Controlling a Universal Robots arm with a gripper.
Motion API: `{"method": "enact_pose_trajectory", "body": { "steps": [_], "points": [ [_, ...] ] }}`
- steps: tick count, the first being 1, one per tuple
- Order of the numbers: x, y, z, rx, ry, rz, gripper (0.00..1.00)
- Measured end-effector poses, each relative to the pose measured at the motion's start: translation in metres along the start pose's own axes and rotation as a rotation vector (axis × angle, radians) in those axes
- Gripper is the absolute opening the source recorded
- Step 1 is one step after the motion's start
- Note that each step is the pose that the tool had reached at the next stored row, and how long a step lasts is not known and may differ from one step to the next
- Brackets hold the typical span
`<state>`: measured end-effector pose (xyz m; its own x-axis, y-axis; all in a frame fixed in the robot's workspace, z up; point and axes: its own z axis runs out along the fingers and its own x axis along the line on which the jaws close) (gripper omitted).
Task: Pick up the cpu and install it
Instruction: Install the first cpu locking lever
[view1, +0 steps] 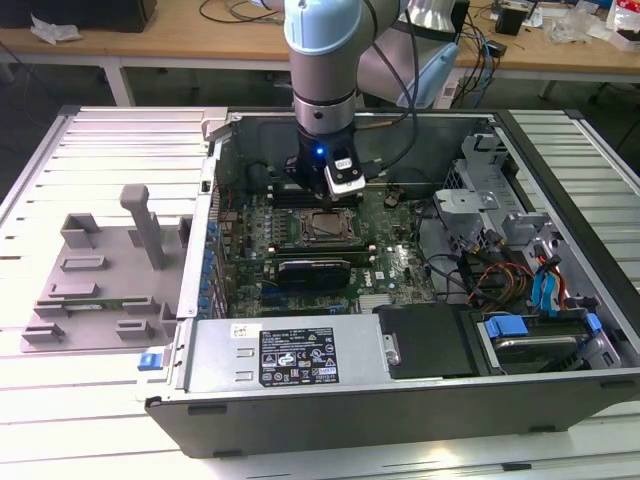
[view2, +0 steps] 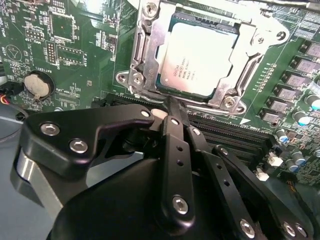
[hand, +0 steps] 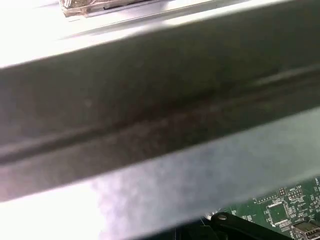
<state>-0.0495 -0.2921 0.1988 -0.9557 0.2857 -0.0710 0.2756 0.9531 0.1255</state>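
— Well, what do we record for the open computer case (view1: 400, 400) on the slatted surface (view1: 90, 400)?

— We note it lies on its side with the panel off. Inside we find the green motherboard (view1: 390, 270), a silver power-supply box (view1: 290, 355) along the near wall, a black drive bay (view1: 425, 340) beside it, and blue-tabbed drive carriers (view1: 510, 330) toward the exterior view's right, with loose cables (view1: 490, 275) between them and the board.

— And the cpu?

— We see the cpu (view2: 197, 60) seated flat in its socket frame (view2: 145, 55) on the motherboard in the second wrist view, silvery top facing up, the metal frame surrounding it on all sides. In the exterior view the socket (view1: 327, 228) sits just below the arm's tool.

— State of the pincer?

— We find the pincer (view2: 172, 107) hanging just over the socket's far edge; its black fingers (view2: 175, 130) are drawn together and hold nothing.

— Anything outside the case?

— We log a grey moulded tray (view1: 100, 290) on the surface at the exterior view's left, with an upright post (view1: 145, 225) on it.
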Motion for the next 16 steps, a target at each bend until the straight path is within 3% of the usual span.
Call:
{"method": "enact_pose_trajectory", "body": {
  "steps": [3, 8, 13, 16],
  "points": [
    [-0.0003, 0.0007, -0.0031, -0.0014, -0.0003, 0.0, 0.11],
    [-0.0011, 0.0018, -0.0149, 0.0029, -0.0006, 0.0, 0.11],
    [-0.0039, -0.0072, -0.0171, 0.039, -0.011, -0.004, 0.11],
    [-0.0058, -0.0135, -0.0178, 0.0517, -0.0146, -0.005, 0.11]
  ]
}}
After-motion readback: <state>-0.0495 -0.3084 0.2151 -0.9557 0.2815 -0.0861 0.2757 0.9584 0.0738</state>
